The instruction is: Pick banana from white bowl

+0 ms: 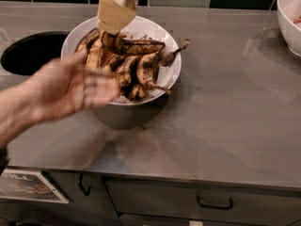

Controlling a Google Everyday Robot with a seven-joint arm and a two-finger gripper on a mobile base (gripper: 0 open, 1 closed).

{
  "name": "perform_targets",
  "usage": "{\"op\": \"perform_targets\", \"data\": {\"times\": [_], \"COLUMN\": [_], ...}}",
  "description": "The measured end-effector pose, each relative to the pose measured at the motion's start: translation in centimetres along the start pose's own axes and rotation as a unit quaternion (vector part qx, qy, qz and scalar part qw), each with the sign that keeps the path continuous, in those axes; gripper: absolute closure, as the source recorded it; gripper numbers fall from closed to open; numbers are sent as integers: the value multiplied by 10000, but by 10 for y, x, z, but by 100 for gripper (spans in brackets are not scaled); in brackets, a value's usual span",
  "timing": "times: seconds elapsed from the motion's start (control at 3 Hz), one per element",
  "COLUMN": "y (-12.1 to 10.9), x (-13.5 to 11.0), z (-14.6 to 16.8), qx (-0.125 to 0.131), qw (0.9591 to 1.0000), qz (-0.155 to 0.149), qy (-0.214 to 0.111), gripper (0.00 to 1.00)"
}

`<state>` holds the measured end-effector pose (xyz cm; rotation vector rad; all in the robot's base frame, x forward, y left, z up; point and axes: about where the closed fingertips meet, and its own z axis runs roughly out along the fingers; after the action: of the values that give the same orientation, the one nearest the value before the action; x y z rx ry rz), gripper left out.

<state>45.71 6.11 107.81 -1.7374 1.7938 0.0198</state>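
Camera view: the cream-and-white two-finger gripper (pixel 112 27) hangs from the top edge over the rear of the wide, shallow glossy white bowl (pixel 175 72) on the grey metal counter (pixel 225 126), its tip at the pile of fruit; whether it is spread or closed cannot be told. The dark brown-black overripe banana (pixel 141 46) lies across the top of the heap in that bowl, just beside the tip. A person's blurred open hand (pixel 70 86) reaches in from the left, overlapping the bowl's near-left rim.

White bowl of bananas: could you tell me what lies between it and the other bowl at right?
Only bare countertop, in the camera view; the claw hangs above the bananas.
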Motion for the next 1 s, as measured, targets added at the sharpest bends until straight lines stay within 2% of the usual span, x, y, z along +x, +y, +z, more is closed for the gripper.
{"op": "perform_targets", "data": {"times": [0.33,1.0], "y": [0,0], "x": [0,0], "z": [0,0], "qx": [0,0], "qw": [10000,10000], "qz": [0,0], "qy": [0,0], "gripper": [100,57]}}
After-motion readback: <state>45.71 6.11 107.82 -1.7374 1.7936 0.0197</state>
